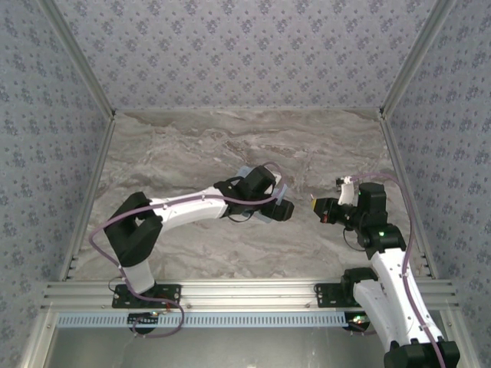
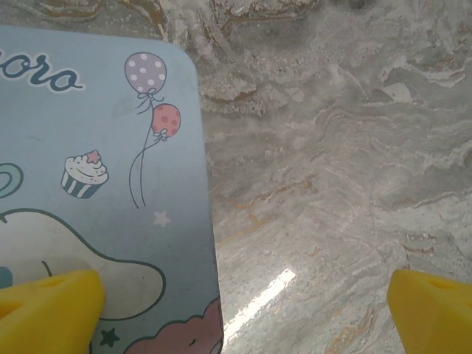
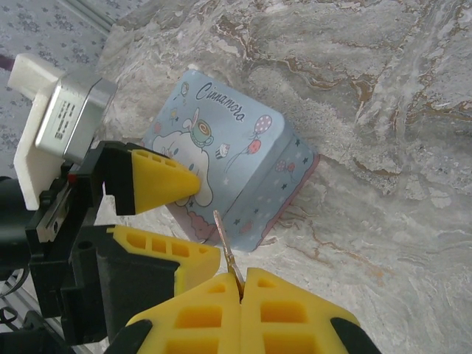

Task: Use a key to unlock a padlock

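Tabletop (image 1: 192, 146): marbled, hard and slick. Anything small dropped on it will probably skid.

Tin (image 3: 243, 158): light blue, cartoon print, lying flat near the middle of the tabletop. Looks like thin sheet metal, so I judge it light and easy to push around.

My left claw (image 2: 243, 287): spread wide over the tin's corner. One pad is above the lid and the other above bare tabletop. Cannot tell if the lid pad is touching.

My right claw (image 3: 241, 284): pressed together on the key (image 3: 227, 247), hanging right of the tin toward the tabletop's right edge.

Key: slim metal sliver, pinched at one end, with the free end poking out toward the tin. I judge it stiff, nearly weightless and slippery between soft pads, so it is likely to twist if the tip meets resistance. The hold belongs on the flat faces, close to the end, leaving the blade free.
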Controlling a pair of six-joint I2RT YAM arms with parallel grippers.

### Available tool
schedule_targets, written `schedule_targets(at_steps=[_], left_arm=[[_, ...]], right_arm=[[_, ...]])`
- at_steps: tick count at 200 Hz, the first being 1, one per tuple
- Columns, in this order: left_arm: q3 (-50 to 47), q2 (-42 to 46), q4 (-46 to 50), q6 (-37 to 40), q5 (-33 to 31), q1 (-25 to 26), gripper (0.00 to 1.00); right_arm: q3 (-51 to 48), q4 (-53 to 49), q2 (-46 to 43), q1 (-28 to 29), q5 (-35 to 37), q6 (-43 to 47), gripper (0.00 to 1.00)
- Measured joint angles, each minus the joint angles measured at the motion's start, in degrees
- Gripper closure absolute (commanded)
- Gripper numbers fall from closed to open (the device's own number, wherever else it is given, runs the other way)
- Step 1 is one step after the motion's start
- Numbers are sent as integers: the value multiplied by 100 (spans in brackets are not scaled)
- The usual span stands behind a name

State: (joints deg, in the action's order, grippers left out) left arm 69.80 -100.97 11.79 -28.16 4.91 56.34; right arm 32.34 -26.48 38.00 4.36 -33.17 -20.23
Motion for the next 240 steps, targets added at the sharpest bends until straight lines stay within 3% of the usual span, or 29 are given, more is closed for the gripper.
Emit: schedule_targets(at_steps=[69, 115, 174, 240], left_arm=[[0, 15, -129, 264, 197, -157, 1], [-955, 1377, -490, 603, 249, -579, 1], [-2514, 2796, -1320, 660, 570, -1226, 1], [-3926, 2918, -2332, 376, 951, -1327, 1]], right_arm=[[-61, 87, 42, 0, -68, -39, 100], [-125, 459, 337, 96, -223, -186, 100], [-140, 1134, 940, 835, -142, -380, 100], [-63, 1939, 2236, 1633, 85, -507, 100]])
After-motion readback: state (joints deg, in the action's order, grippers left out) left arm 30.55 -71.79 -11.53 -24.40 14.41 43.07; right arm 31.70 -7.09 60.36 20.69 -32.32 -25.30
